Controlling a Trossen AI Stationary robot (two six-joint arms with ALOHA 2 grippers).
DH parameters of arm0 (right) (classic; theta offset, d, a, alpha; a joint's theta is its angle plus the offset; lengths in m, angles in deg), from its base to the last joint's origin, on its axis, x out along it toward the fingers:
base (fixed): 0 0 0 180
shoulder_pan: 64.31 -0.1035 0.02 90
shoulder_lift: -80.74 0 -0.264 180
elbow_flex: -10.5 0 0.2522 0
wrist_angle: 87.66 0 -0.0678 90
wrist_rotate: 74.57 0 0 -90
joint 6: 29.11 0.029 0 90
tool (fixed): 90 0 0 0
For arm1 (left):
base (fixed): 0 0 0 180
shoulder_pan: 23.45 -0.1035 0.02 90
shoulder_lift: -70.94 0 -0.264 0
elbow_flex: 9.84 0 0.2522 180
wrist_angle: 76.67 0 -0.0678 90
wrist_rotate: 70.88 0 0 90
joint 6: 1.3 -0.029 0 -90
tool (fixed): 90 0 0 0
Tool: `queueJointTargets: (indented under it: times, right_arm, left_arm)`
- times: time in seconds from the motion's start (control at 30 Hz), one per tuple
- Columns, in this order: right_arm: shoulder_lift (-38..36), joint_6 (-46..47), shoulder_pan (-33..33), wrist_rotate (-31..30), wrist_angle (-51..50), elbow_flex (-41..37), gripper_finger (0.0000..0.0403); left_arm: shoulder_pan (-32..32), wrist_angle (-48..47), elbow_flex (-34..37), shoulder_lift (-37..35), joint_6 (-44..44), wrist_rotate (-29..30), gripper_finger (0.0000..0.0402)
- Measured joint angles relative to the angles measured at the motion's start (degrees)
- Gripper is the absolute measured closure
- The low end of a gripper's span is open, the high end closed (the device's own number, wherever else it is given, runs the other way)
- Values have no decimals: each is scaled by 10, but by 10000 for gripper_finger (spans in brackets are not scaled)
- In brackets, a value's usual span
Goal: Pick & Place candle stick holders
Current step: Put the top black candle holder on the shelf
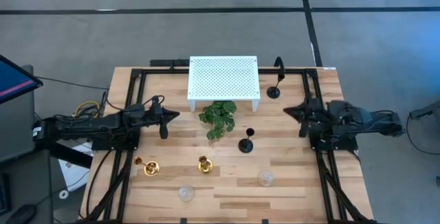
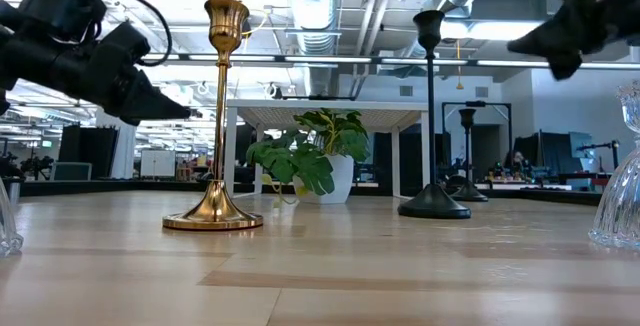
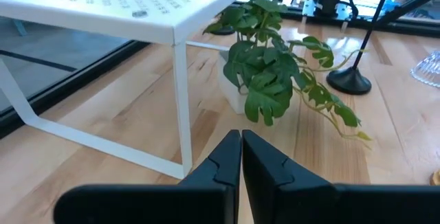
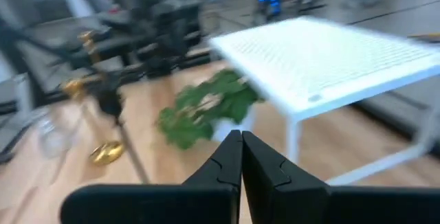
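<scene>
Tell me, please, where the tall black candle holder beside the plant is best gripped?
Probably on its thin upright stem, from the right side. The black candle holder stands upright with open table on that side, while the plant crowds its left. The right gripper is nearer.

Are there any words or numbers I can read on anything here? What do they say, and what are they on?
None can be read.
White perforated stand: a small sticker on its top, too small to read.
Gold candle stick holders, black ones, clear glass ones and the green plant: no writing shows on them.
Screen at the far left: only colour, no letters to make out.
</scene>
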Motion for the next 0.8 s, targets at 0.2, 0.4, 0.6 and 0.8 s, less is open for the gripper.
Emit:
queueJointTargets:
  times: [0.2, 0.4, 0.6, 0.8]
  right_arm:
    - [0, 9, 0, -122, -61, 27, 403]
    - [4, 127, 0, -197, -56, -45, 403]
    - [24, 168, 1, -197, 24, -101, 403]
    - [51, 99, 21, -204, 88, -100, 403]
  left_arm:
    - [0, 3, 0, 0, -1, 0, 387]
    - [0, 8, 0, 0, -2, 0, 387]
    - [0, 14, 0, 0, -2, 5, 387]
    - [-2, 17, 0, 0, -33, 14, 387]
